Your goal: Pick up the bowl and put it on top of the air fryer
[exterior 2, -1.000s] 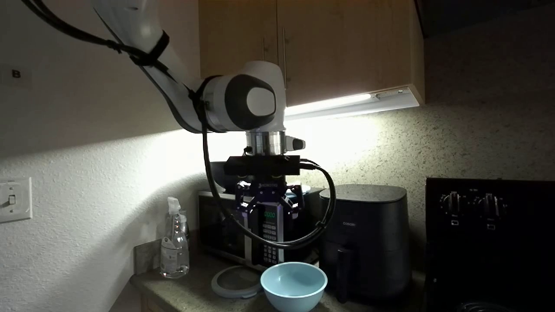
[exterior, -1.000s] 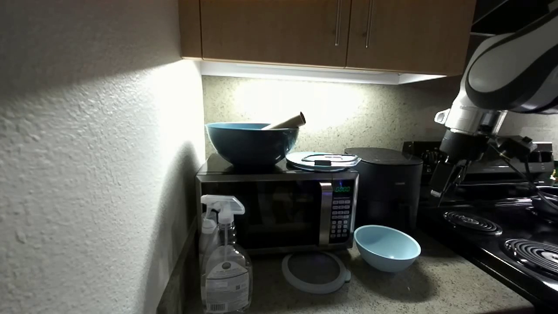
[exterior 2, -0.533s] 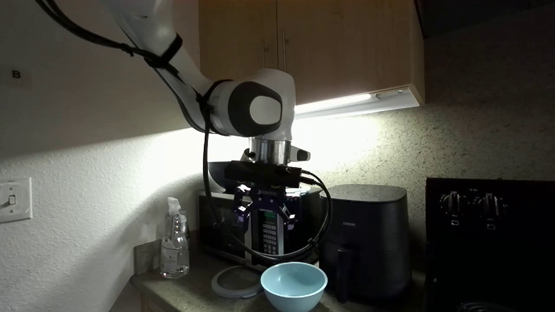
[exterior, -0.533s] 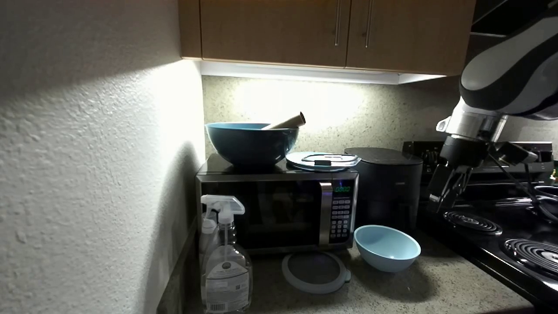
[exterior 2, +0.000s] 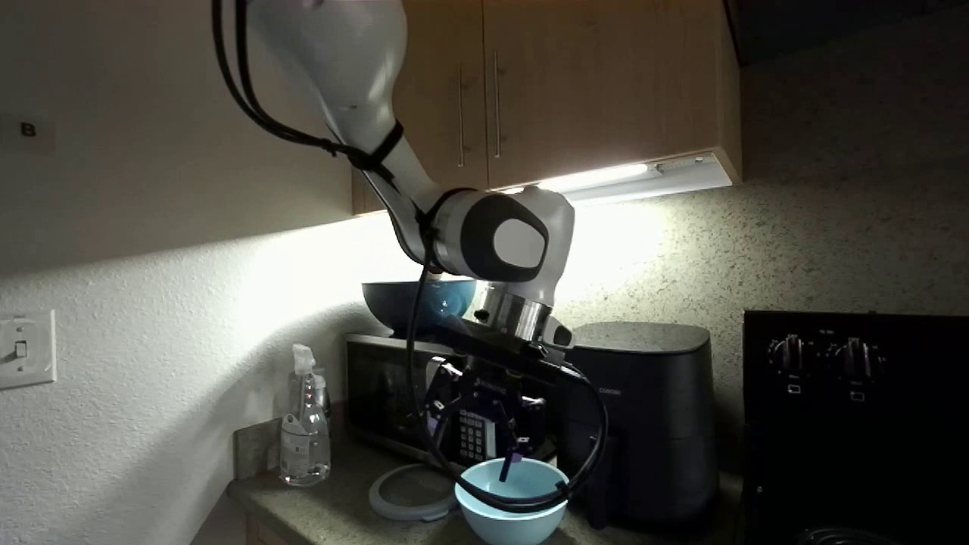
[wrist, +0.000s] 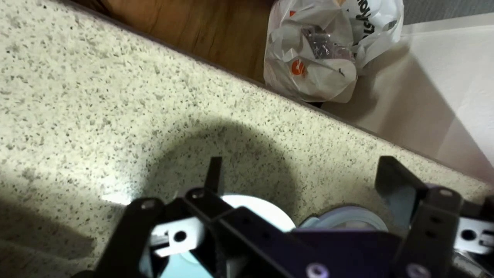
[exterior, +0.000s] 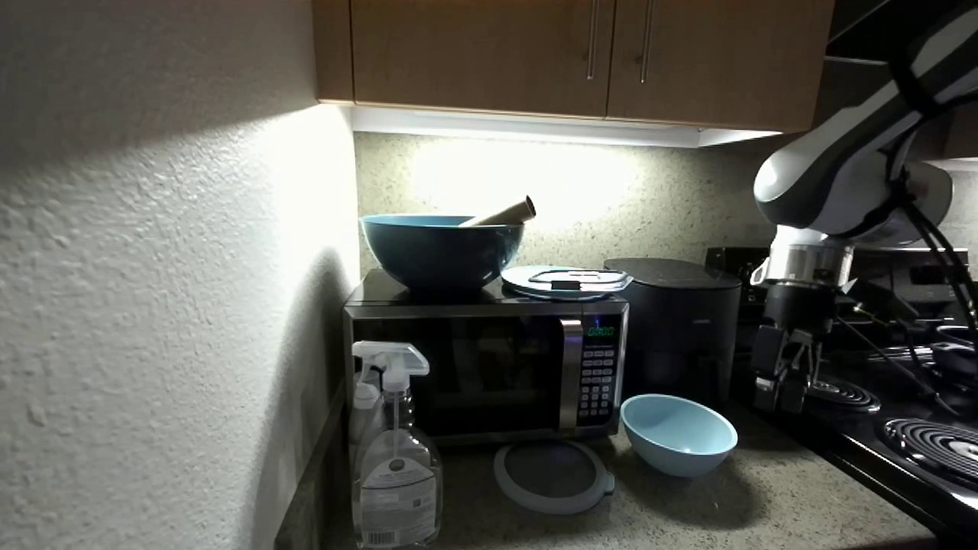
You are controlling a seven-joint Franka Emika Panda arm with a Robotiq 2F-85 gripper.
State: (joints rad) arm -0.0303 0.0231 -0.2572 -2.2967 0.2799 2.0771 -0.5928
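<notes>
1. The light blue bowl sits, opening upward, on the speckled countertop; both exterior views show it there.
2. In an exterior view the black air fryer stands at 12 o'clock from the light blue bowl, just behind it, its flat top level.
3. The gripper is released: in the wrist view its fingers stand wide apart, with countertop showing in the gap.
4. In an exterior view the gripper hangs between 2 and 3 o'clock from the light blue bowl, apart from it and pointing down. In an exterior view a fingertip shows in front of the bowl's opening.
5. In the wrist view part of the light blue bowl appears between 6 and 7 o'clock, largely hidden by the gripper.
6. In an exterior view a round lid lies flat between 8 and 9 o'clock from the light blue bowl; a spray bottle stands farther out at 9 o'clock.
7. At about 9 o'clock from the air fryer is the microwave, bearing a larger dark blue bowl.
8. The stove lies at 3 o'clock from the light blue bowl.
</notes>
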